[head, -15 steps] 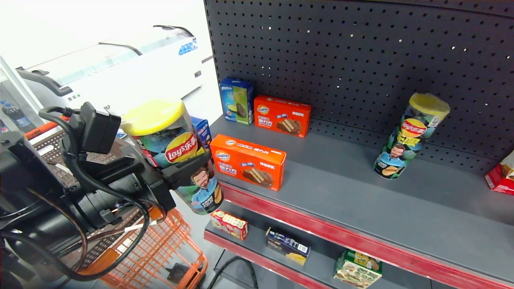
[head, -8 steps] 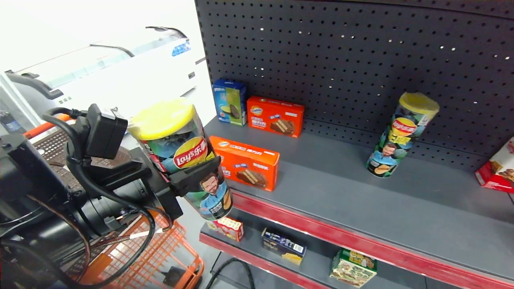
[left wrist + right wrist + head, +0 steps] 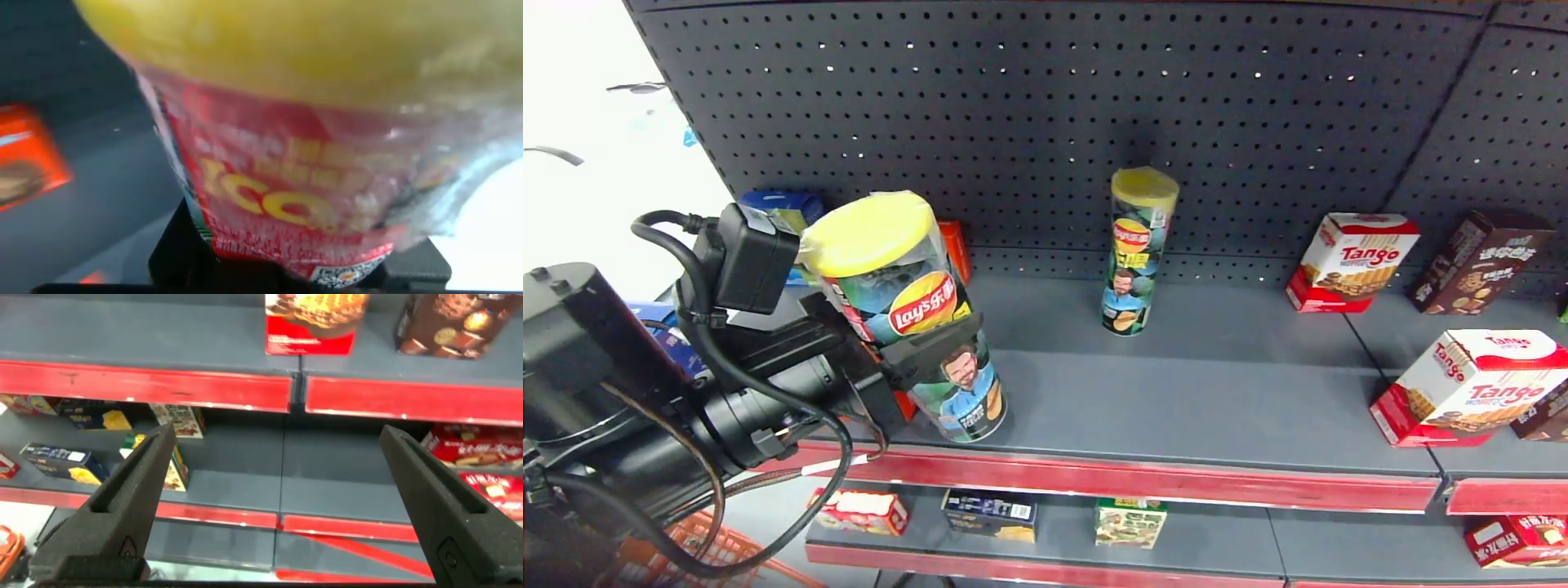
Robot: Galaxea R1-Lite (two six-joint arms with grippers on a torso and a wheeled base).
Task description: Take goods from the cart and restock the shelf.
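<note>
My left gripper (image 3: 925, 341) is shut on a chip can (image 3: 900, 304) with a yellow lid, held tilted over the front left part of the grey shelf (image 3: 1192, 400). Its base hangs close to the shelf's red front edge (image 3: 1135, 482); whether it touches the board I cannot tell. Up close, the left wrist view has the same can (image 3: 310, 180). A second, matching chip can (image 3: 1137, 249) stands upright farther back against the pegboard. My right gripper (image 3: 282, 510) is open and faces the lower shelves with nothing between its fingers.
Red-and-white wafer boxes (image 3: 1352, 249) (image 3: 1470, 388) and a brown box (image 3: 1474, 263) stand on the shelf's right side. An orange box (image 3: 954, 249) sits behind the held can. Small boxes (image 3: 988, 514) line the lower shelf. The orange cart's corner (image 3: 698, 555) is at the bottom left.
The head camera has swung right along the shelf, so the whole picture shifted. The held can sits slightly farther in, over the shelf's front instead of beside its end.
</note>
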